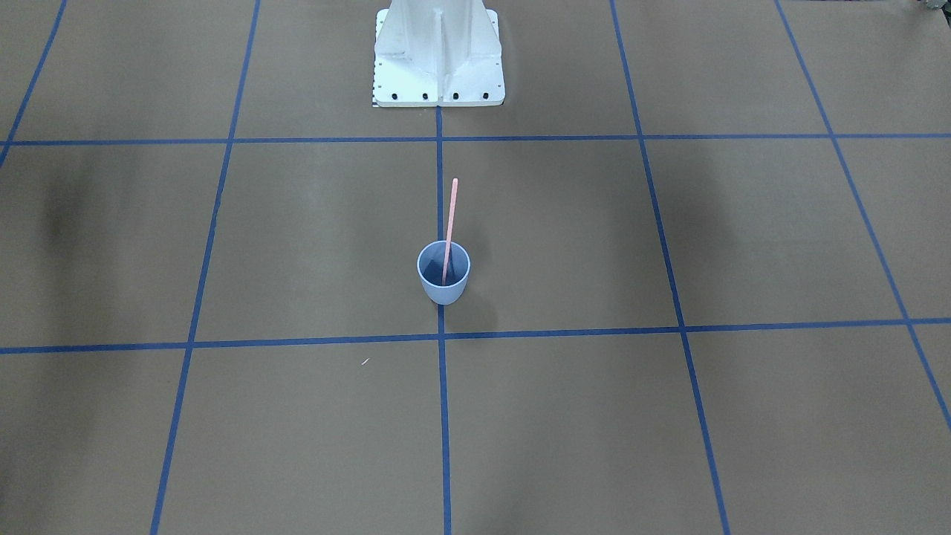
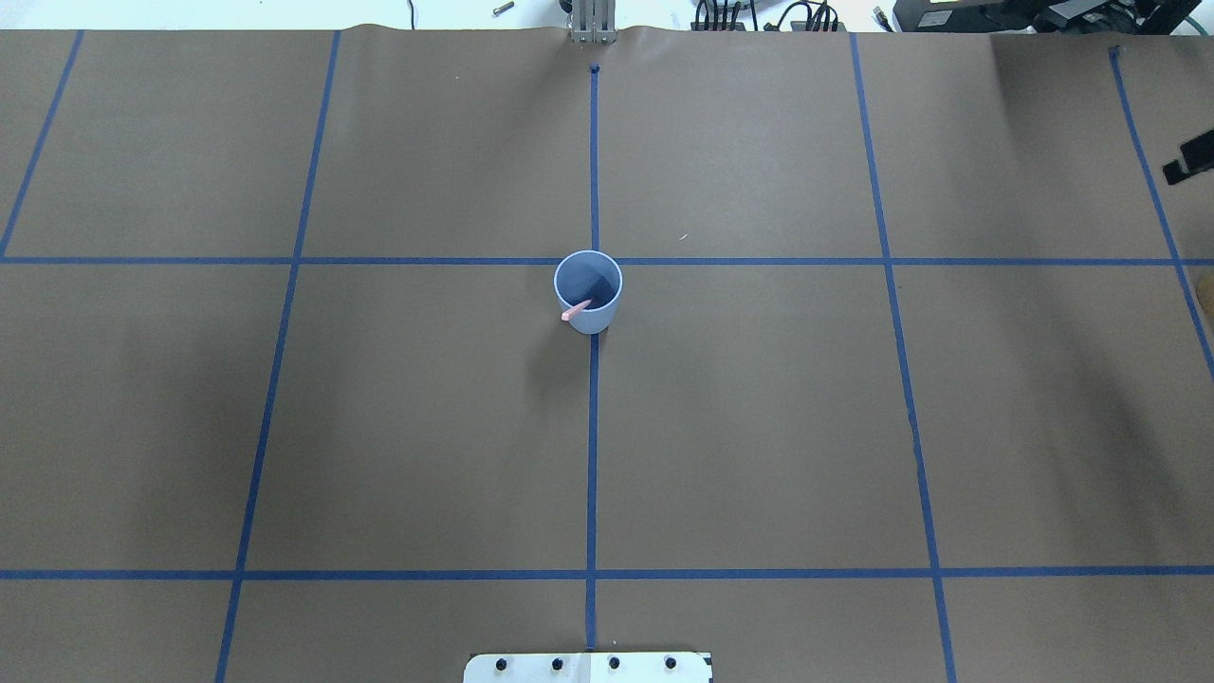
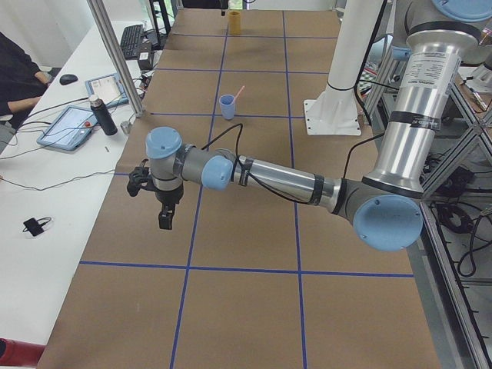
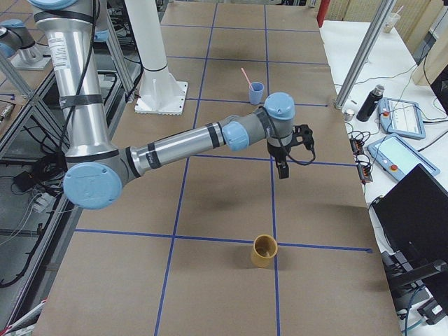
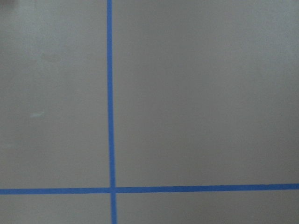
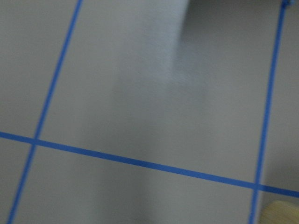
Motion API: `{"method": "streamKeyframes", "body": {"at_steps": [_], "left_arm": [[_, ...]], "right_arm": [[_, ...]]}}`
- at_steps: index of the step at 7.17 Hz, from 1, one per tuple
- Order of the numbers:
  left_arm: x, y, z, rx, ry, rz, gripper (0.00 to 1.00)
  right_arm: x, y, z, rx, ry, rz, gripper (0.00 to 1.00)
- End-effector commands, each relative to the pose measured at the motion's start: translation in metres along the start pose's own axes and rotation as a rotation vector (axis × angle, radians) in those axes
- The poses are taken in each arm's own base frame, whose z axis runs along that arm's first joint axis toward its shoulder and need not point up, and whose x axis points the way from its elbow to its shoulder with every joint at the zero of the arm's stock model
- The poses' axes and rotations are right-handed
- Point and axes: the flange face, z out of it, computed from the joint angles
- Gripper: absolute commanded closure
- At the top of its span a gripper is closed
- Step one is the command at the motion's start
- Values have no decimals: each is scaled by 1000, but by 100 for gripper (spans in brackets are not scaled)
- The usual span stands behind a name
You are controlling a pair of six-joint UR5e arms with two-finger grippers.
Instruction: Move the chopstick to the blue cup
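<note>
The blue cup (image 1: 443,288) stands upright at the table's centre, on the middle blue tape line; it also shows in the overhead view (image 2: 598,320). One pale pink chopstick (image 1: 451,215) stands inside it, leaning on the rim toward the robot's base, its tip visible from overhead (image 2: 574,311). My left gripper (image 3: 165,219) hangs above the table far from the cup (image 3: 227,108); I cannot tell if it is open. My right gripper (image 4: 282,171) hangs off the other side, a dark part showing at the overhead view's edge (image 2: 1193,159); I cannot tell its state. The left wrist view shows only bare table.
A yellow cup (image 4: 264,250) stands near the table's right end, also seen in the right wrist view (image 6: 282,212). The robot's white pedestal (image 1: 438,59) stands at the table's back. A side bench holds tablets and a dark bottle (image 3: 100,115), with an operator (image 3: 15,77) seated there.
</note>
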Motion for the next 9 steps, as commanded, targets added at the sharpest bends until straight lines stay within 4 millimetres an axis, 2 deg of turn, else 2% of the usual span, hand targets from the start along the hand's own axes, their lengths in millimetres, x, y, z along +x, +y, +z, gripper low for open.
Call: {"method": "streamKeyframes", "body": {"at_steps": [1,2,4,5,6,9], "left_arm": [[-64,44,21,-53,-12,-28,1],[-75,56,26,-62,-14,-46,1],[-81,62,29,-74,-15,-62,2],[-81,62,29,-75,-15,-69,2],[-82,63,29,-75,-15,-73,2],[-81,64,34,-86,19,-83,1]], "right_arm": [[81,59,0,-30,56,75,0],[94,70,-4,-29,59,104,0],[111,86,-6,-34,-41,169,0],[112,86,-5,-51,-43,189,0],[110,77,-10,-79,-42,220,0],[113,78,-8,-86,-38,227,0]]}}
